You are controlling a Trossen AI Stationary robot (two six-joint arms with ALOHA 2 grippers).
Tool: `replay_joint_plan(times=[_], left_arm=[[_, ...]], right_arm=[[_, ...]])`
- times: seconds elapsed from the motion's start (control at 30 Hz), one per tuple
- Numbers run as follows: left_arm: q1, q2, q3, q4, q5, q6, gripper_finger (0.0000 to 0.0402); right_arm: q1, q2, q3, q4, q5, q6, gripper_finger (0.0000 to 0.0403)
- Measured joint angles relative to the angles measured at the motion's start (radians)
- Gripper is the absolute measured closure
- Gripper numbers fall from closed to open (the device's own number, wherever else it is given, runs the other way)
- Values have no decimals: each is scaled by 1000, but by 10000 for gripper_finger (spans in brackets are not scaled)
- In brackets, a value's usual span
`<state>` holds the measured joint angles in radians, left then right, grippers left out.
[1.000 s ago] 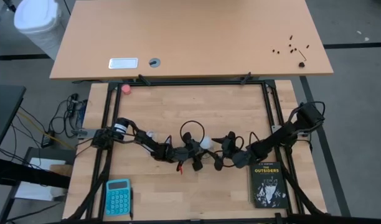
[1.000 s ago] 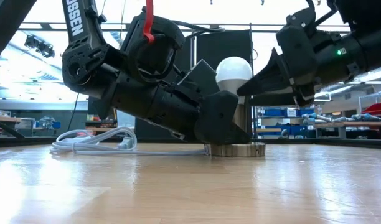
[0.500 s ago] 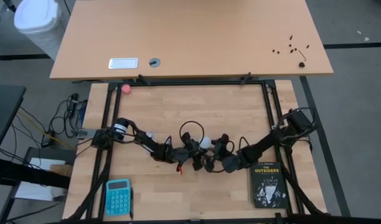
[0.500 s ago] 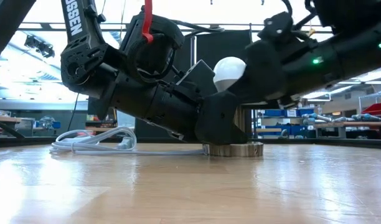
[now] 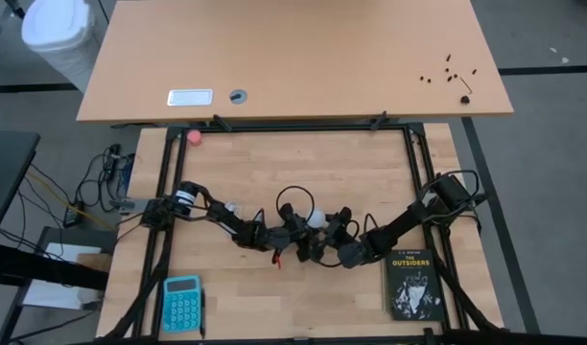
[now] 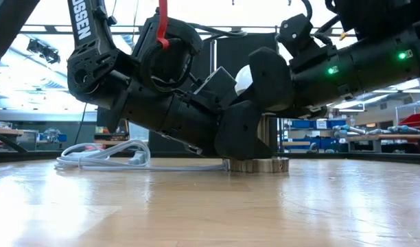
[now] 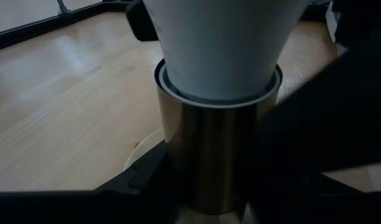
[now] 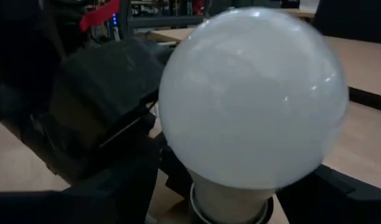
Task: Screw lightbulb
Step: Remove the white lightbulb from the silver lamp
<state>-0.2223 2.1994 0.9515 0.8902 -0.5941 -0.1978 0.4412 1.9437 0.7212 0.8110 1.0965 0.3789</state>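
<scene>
- The bulb (image 8: 253,93) stands upright in the metal socket (image 7: 209,162) mid-bench (image 5: 370,172), between both arms.
- The left gripper (image 5: 295,241) pinches the socket's barrel; if that hold slips, the socket would likely spin with the bulb and no thread would engage.
- The right gripper (image 5: 324,240) sits around the globe, fingers spread on either side and apparently not yet gripping. An off-centre squeeze could tilt the bulb and cross-thread it.
- Too hard a squeeze risks cracking the globe.
- The cord (image 6: 103,156) could drag if the socket shifts.
</scene>
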Motion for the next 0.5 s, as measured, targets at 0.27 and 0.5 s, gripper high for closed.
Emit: replay_joint_plan(times=[0.27, 0.5], left_arm=[[0, 0, -1, 3, 13, 15, 205], [0, -1, -2, 2, 17, 13, 205]], right_arm=[[-12, 1, -2, 33, 9, -59, 202], [-22, 1, -25, 62, -23, -68, 240]])
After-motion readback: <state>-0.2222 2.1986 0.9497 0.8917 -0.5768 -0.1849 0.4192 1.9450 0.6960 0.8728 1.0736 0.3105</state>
